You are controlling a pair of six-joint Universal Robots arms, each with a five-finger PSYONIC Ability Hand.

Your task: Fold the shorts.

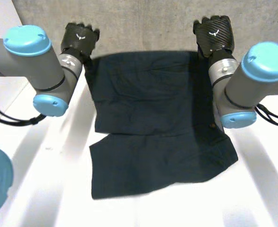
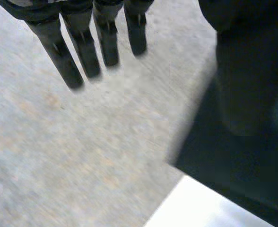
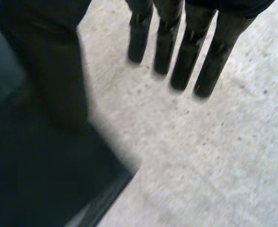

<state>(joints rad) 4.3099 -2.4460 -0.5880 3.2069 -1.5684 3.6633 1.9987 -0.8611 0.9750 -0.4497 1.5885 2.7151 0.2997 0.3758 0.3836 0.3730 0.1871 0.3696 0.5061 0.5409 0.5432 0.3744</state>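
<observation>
Concrete wall (image 1: 143, 23) behind your worktop (image 1: 44, 184); shorts (image 1: 148, 104) half folded, I judge; left hand (image 1: 80, 38), right hand (image 1: 214, 33) at far corners, fingers (image 3: 214, 61) straight, holding the shorts

The left arm (image 1: 30, 61) and right arm (image 1: 252, 80), grey with light-blue caps, bend at the near side and reach toward the far side. The left hand (image 1: 80, 40) is at far left and the right hand (image 1: 213, 35) at far right, well apart. The left hand's fingers (image 2: 86, 52) are straight and slightly spread, and so are the right hand's fingers (image 3: 188, 52).
</observation>
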